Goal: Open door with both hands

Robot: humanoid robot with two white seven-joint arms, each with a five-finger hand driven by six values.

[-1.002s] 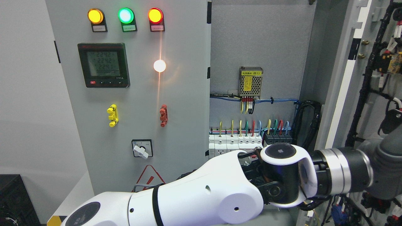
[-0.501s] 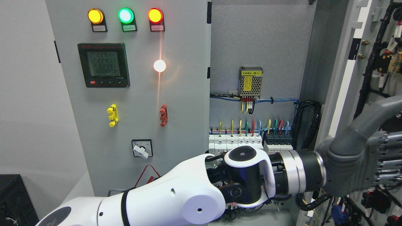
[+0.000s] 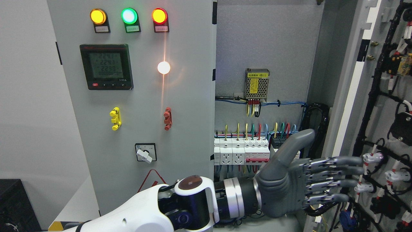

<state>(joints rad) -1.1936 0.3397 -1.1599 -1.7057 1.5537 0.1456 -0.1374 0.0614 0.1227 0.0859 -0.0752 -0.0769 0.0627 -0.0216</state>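
The cabinet's right door (image 3: 352,80) stands swung wide open at the right, its inner face carrying black cable looms (image 3: 375,87) and connectors. The left door (image 3: 180,106) is closed, with lamps, a meter and a rotary switch on it. My left arm (image 3: 193,203) comes in from the lower left and crosses in front of the open compartment. Its grey hand (image 3: 328,162) is open, thumb up, fingers stretched flat toward the right door's inner face; the fingertips (image 3: 355,159) lie close to it, though contact cannot be made out. The right hand is out of view.
Inside the cabinet a row of white breakers (image 3: 241,149) and a perforated power supply (image 3: 257,84) sit on the grey back plate (image 3: 267,42). Coloured wires run above the breakers. A black box (image 3: 16,206) stands at the lower left.
My left arm has drawn back to the left. The hand, off the right edge a second ago, now shows in full with its fingers extended by the open door.
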